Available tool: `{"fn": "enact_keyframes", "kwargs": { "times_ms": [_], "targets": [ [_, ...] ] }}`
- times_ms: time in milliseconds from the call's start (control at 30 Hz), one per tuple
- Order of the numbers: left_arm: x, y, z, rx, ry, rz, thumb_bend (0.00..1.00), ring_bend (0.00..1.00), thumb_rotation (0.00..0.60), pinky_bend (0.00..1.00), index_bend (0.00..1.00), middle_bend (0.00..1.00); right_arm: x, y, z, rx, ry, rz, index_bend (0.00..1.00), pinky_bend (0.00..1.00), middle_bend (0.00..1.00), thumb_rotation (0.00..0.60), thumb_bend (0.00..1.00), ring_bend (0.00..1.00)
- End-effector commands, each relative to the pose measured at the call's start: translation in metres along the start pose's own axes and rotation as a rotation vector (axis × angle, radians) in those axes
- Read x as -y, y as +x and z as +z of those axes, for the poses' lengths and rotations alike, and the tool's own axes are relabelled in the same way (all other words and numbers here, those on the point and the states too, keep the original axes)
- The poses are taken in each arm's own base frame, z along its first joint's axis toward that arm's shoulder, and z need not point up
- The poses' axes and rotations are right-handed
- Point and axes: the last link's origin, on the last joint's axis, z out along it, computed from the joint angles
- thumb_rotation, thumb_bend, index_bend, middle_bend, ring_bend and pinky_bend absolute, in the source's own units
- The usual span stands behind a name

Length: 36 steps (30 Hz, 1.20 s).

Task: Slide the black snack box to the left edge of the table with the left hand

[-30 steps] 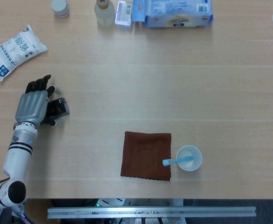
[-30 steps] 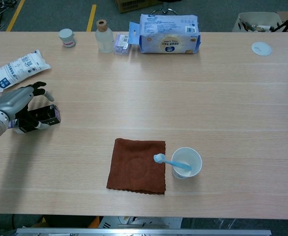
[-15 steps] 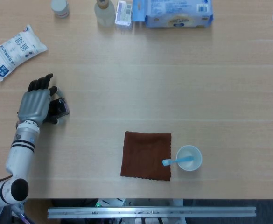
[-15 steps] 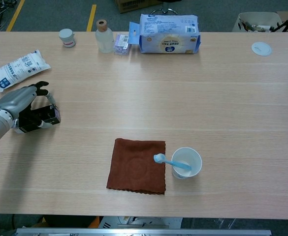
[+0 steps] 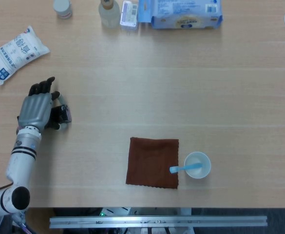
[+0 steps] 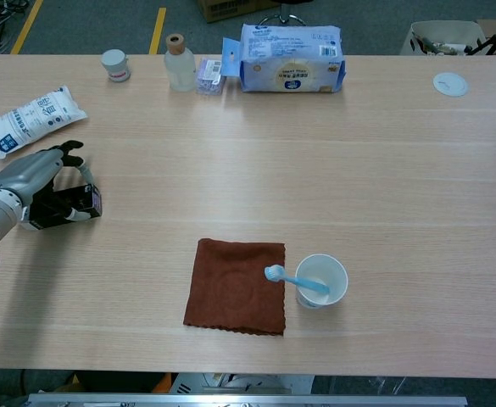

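I am resting my left hand (image 5: 35,109) over the black snack box (image 5: 60,114) near the left edge of the table (image 5: 181,87), with my thumb at its near side, a finger at its far side and my palm covering most of it. From the chest view it looks as though my hand is cupping the box, thumb low on its near side, though I cannot tell whether my fingers are truly clamping it or only resting against it. My right hand is not showing in either view.

The box is lying flat on the wood, well below the white salt bag (image 5: 16,52). Only its right end is peeking out past my fingers, and a small pale label is showing there, too small for me to read. Its long axis seems to be running roughly left to right, under my palm, but I am hiding too much of it to be sure.

The salt bag is carrying large blue Chinese characters and a blue patch. The blue-and-white package (image 5: 180,13) at the far edge has printing I cannot make out.
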Motion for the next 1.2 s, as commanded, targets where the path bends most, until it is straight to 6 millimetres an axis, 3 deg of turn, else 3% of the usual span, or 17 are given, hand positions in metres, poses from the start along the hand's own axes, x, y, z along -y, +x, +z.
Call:
{"fn": "enact_keyframes", "kwargs": {
  "times_ms": [33,667,933,1200],
  "targets": [
    [0.001,0.0,-0.001,-0.003,0.001,-0.003,0.08,0.0,0.6,0.02,0.45,0.0,0.0,0.0,0.0,0.001,0.0,0.0,0.14,0.37,0.15,0.6,0.21,0.13],
    [0.0,0.016,-0.019,-0.086,-0.046,0.025,0.08,0.0,0.6,0.02,0.5,0.0,0.001,0.0,0.0,0.002,0.0,0.001,0.14,0.37,0.15,0.6,0.21,0.13],
    [-0.001,0.046,-0.038,-0.186,-0.074,0.005,0.08,0.0,0.6,0.02,0.5,0.0,0.001,0.0,-0.001,-0.003,0.002,0.005,0.14,0.37,0.15,0.6,0.21,0.13],
    [0.001,0.09,-0.053,-0.274,-0.083,-0.28,0.08,0.0,0.6,0.02,0.5,0.0,0.003,0.0,0.0,-0.003,0.004,0.005,0.14,0.37,0.15,0.6,0.21,0.13]
  ]
}}
